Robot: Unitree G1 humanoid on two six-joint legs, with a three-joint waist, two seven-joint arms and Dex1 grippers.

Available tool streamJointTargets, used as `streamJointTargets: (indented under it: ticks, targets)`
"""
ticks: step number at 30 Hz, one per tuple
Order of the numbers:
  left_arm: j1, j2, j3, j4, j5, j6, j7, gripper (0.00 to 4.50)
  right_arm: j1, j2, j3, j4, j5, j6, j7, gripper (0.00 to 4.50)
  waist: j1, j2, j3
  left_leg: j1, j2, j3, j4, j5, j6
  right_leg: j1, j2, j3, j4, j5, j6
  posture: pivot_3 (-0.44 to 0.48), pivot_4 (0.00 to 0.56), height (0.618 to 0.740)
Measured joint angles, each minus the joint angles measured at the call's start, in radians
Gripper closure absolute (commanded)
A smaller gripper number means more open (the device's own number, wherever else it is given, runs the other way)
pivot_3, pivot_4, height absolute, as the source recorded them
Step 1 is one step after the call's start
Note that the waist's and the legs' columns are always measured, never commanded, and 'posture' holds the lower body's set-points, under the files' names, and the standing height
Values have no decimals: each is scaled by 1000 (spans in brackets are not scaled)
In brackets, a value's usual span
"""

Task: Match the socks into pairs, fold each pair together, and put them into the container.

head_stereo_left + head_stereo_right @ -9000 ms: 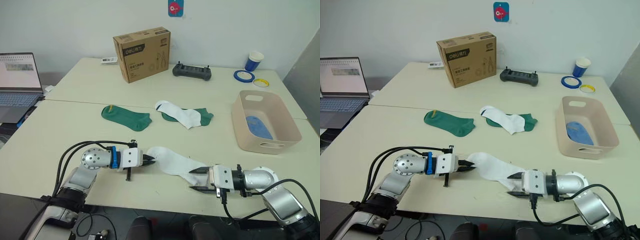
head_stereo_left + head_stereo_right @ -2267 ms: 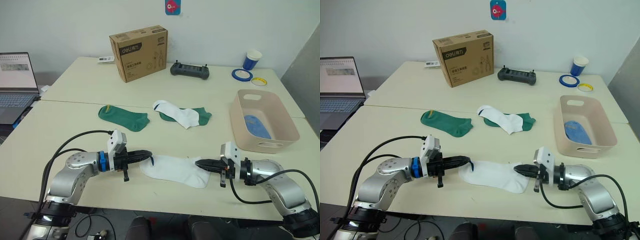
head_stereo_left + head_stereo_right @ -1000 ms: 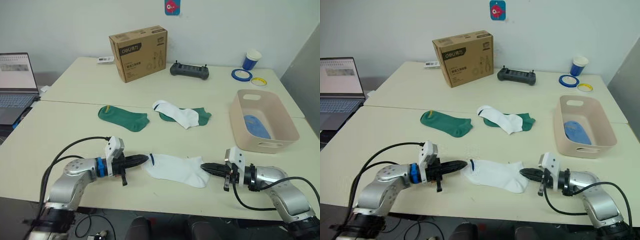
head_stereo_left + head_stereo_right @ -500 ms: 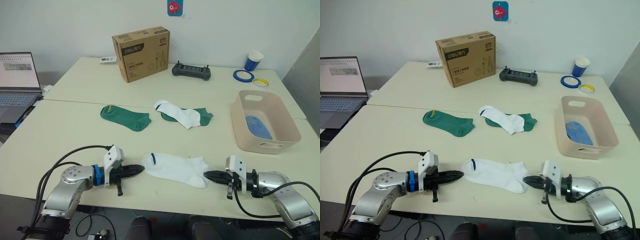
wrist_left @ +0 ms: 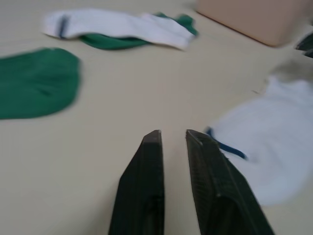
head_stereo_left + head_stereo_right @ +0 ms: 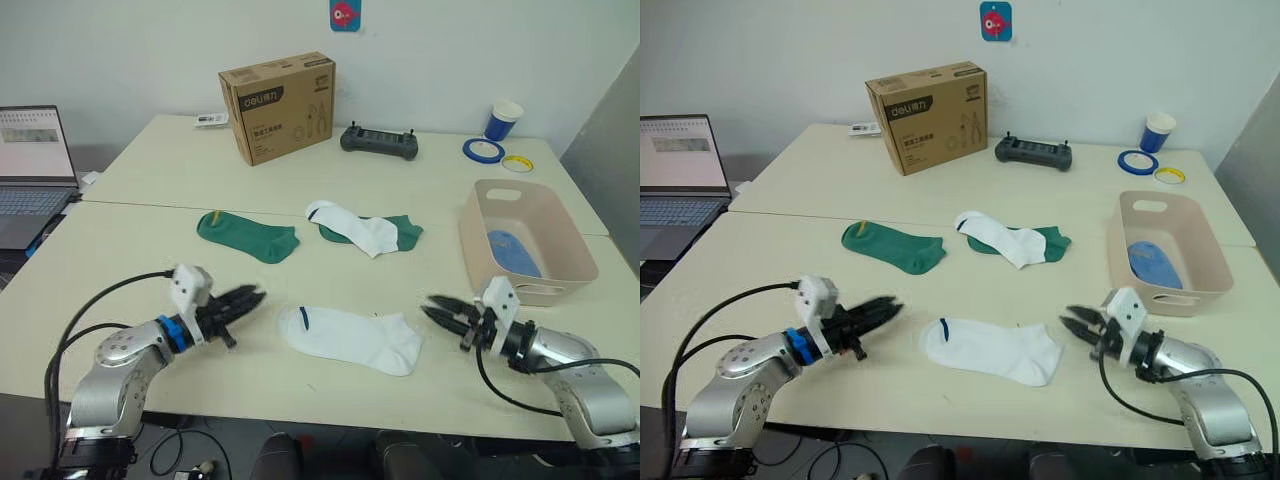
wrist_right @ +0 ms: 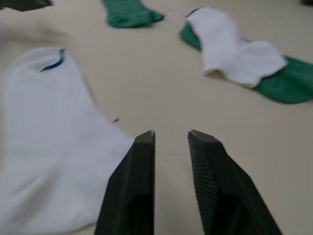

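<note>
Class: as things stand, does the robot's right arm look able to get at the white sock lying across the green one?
Probably yes. The right end effector is open and empty, and bare table lies between it and the white sock atop the green sock; reach itself is uncertain.

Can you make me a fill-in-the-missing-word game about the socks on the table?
The sock nearest the two tools is ____.
The second white sock lies partly on top of a ____ sock.
The pink basin holds something ____.
Both the left tool and right tool hold ____.

Missing words: white; green; blue; nothing
</note>
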Motion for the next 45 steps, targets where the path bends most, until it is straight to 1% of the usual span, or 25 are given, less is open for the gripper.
streamJointTargets:
  ticks: [3, 7, 8, 11, 19, 23, 27, 29, 31, 33, 38, 41, 44, 45]
  targets:
    - [32, -45, 25, 4, 37, -41, 93, 1674, 8, 41, -8, 62, -62, -39, -90, 1441, 1, 0, 0, 0, -1, 1, -1, 0, 0, 0, -1, 1, -1, 0, 0, 0, 150, 740]
    - [45, -110, 27, 9, 77, -92, 188, 312, 6, 111, -10, 76, -90, -55, -179, 0, 1, 0, 0, 0, 0, 1, -1, 0, 0, 0, 0, 0, 0, 0, 0, 0, 150, 740]
    - [52, -130, 27, 9, 92, -116, 215, 30, 3, 133, -10, 76, -93, -55, -206, 0, 1, 0, 0, 0, 0, 1, -1, 0, 0, 0, 0, 1, 0, 0, 0, 0, 150, 740]
    - [68, -158, 11, 9, 121, -148, 244, 30, 4, 156, -6, 76, -112, -54, -238, 0, 0, 0, 0, 0, -1, 1, 0, 0, 0, 0, 0, 1, 0, 1, 1, 0, 150, 740]
    - [45, -151, -15, 30, 149, -147, 250, 30, 6, 165, 14, 69, -137, -54, -264, 0, 0, 0, 0, 0, 0, 1, 0, 0, 0, 0, 0, 1, 0, 0, 0, 0, 150, 740]
    - [-1, -137, -24, 22, 134, -116, 219, 30, -27, 157, 73, 66, -169, -54, -242, 0, 0, 0, 0, 0, -1, 1, 0, 0, 0, 0, 0, 1, 0, 1, 1, 0, 150, 740]
    - [-53, -104, -82, -24, 97, -71, 139, 30, -122, 159, 130, 75, -198, -34, -216, 0, -1, 0, 0, 0, -1, 1, 0, 0, 0, 0, 0, 1, 0, 1, 1, 0, 150, 740]
    - [-96, -102, -115, -53, 92, -55, 116, 30, -216, 162, 175, 118, -233, -16, -213, 0, -1, 0, 0, 0, -1, 1, 0, 0, 0, 0, 0, 1, 0, 3, 0, 0, 150, 740]
    - [-129, -103, -157, -81, 93, -50, 99, 30, -337, 170, 224, 215, -285, 2, -214, 0, -4, 0, 0, 0, -1, 2, 0, 0, 0, 0, 0, 1, 0, 4, 0, 0, 150, 740]
    - [-142, -109, -194, -111, 92, -38, 87, 30, -417, 178, 252, 289, -323, -3, -216, 0, -3, 0, 0, 0, -1, 1, 0, 0, 0, 0, 0, 1, 0, 4, -2, 0, 150, 740]
    - [-162, -127, -209, -123, 92, -29, 97, 30, -510, 212, 286, 453, -371, -39, -219, 0, -1, 0, 0, -1, 0, 0, -2, 0, 0, -1, 1, 0, 0, 5, -3, 0, 150, 740]
    - [-185, -154, -215, -122, 96, -36, 115, 30, -602, 251, 319, 589, -418, -64, -230, 0, -3, 0, 0, -1, -1, 0, -1, 0, 0, -1, 1, 0, 0, 5, -4, 0, 150, 740]
    - [-182, -172, -221, -123, 99, -37, 132, 0, -640, 278, 318, 665, -435, -98, -248, 594, -5, 0, 0, -1, 0, 0, -1, 0, 0, -1, 1, 0, 0, 5, -4, 0, 150, 740]
    - [-179, -173, -221, -123, 100, -37, 134, 0, -644, 286, 315, 681, -434, -107, -250, 924, -5, 0, 0, -1, 0, 0, -1, 0, 0, -1, 1, 0, 0, 5, -4, 0, 150, 740]
